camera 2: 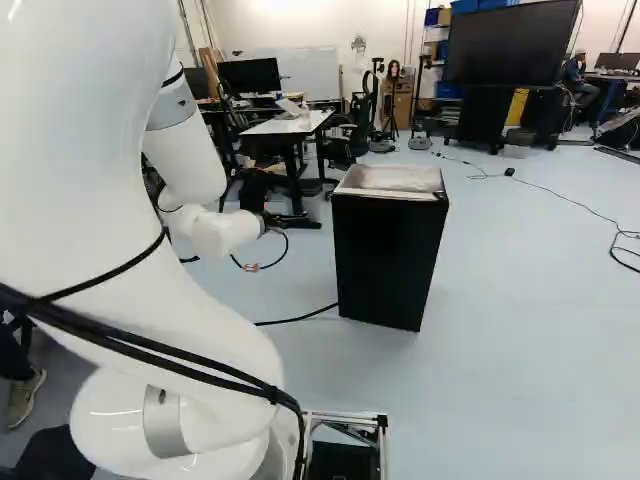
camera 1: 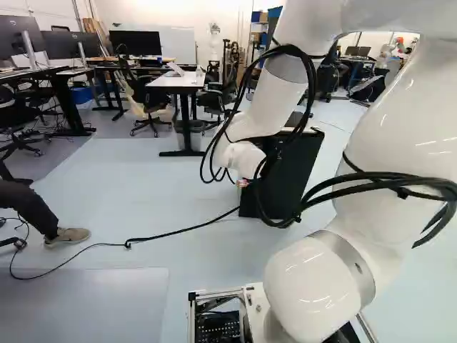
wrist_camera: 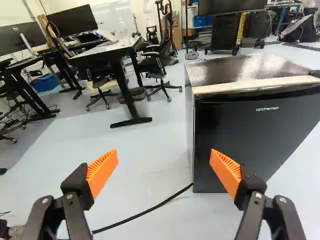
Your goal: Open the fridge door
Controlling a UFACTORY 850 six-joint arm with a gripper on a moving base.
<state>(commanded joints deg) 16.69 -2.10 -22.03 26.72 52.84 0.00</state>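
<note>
The black mini fridge [camera 1: 300,168] stands on the pale floor [camera 1: 193,207] a little right of centre in the left base view, partly hidden by the white robot arm [camera 1: 421,128] and its looped black cables [camera 1: 310,75]. A black cord [camera 1: 182,230] runs along the floor from near the fridge's foot to the lower left of the frame, and a white-topped desk [camera 1: 178,80] stands above centre. In the right base view the fridge stands just right of centre, whole from its silvery top [camera 2: 390,180] to the floor. The arm fills the left side, its wrist reaching toward the middle of the frame, and the dark gripper [camera 2: 260,192] beyond it is apart from the fridge. A large dark screen [camera 2: 515,42] is at the upper right, a whiteboard [camera 2: 300,72] at the upper middle. In the wrist view the two fingers of the gripper [wrist_camera: 164,165] are spread wide, their orange pads [wrist_camera: 102,172] facing each other with nothing clamped between them. The fridge is ahead of the gripper and off to one side, one finger overlapping the lower part of its dark front door [wrist_camera: 270,130], which looks closed. The cord runs from the fridge's foot across the floor seen between the fingers.
</note>
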